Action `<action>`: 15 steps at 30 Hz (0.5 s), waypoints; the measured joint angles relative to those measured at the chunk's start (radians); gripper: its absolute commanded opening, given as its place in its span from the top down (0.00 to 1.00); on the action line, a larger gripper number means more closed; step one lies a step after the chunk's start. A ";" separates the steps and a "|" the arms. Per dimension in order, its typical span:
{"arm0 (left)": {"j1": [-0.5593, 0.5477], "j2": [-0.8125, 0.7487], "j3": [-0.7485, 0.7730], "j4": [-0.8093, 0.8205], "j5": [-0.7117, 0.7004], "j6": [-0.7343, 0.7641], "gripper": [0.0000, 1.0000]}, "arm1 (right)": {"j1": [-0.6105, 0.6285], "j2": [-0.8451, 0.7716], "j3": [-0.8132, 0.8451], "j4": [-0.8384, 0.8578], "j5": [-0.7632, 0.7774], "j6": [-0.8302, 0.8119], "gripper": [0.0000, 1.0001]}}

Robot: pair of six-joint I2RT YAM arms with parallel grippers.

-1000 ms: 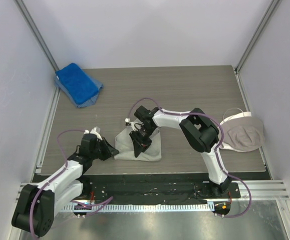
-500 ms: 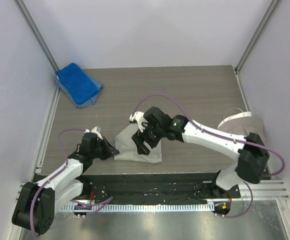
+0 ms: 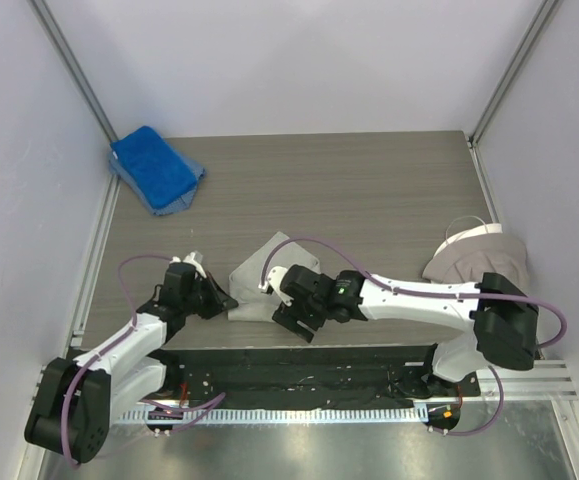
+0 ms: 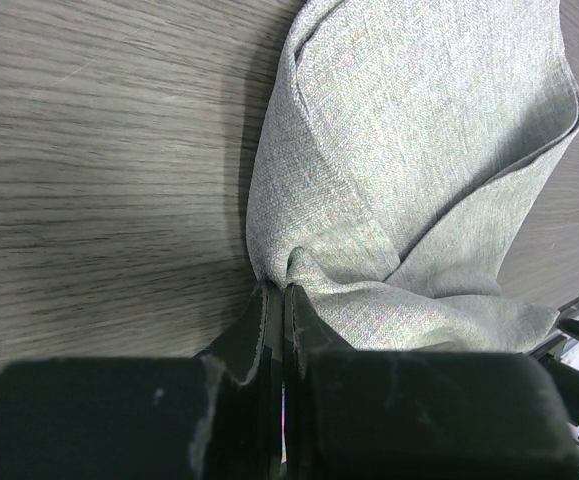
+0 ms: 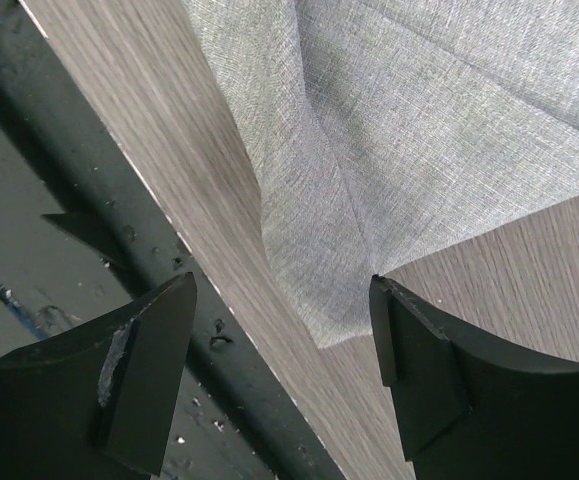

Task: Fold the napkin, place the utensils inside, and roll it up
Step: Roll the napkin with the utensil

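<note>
Wood-grain table [image 3: 369,190], seemingly white walls [image 3: 299,60]

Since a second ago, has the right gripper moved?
Yes. The right gripper came toward the near edge of the table, off the middle of the napkin, and opened.

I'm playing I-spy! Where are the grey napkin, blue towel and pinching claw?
grey napkin [image 3: 254,292], top view, its flat left part.
blue towel [image 3: 154,167], top view, its middle.
left gripper [image 4: 275,300], left wrist view, between its shut fingertips.
</note>
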State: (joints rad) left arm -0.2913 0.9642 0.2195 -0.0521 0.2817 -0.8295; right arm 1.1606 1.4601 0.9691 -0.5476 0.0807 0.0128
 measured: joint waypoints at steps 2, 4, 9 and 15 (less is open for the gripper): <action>0.000 0.008 0.007 -0.006 0.000 0.002 1.00 | 0.002 0.024 0.000 0.007 0.008 0.000 0.25; 0.000 0.011 0.010 -0.008 0.000 0.003 1.00 | 0.002 0.046 -0.001 0.010 0.010 -0.010 0.27; 0.000 0.015 0.014 -0.013 0.000 0.004 1.00 | 0.002 0.097 -0.001 0.011 0.010 -0.036 0.30; 0.000 0.026 0.025 -0.024 0.000 0.009 1.00 | -0.010 0.148 -0.001 0.016 -0.002 -0.064 0.48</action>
State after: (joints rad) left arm -0.2913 0.9901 0.2447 -0.0761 0.2817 -0.8204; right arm 1.1511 1.6081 0.9684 -0.5316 0.0788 -0.0513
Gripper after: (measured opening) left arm 0.020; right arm 0.605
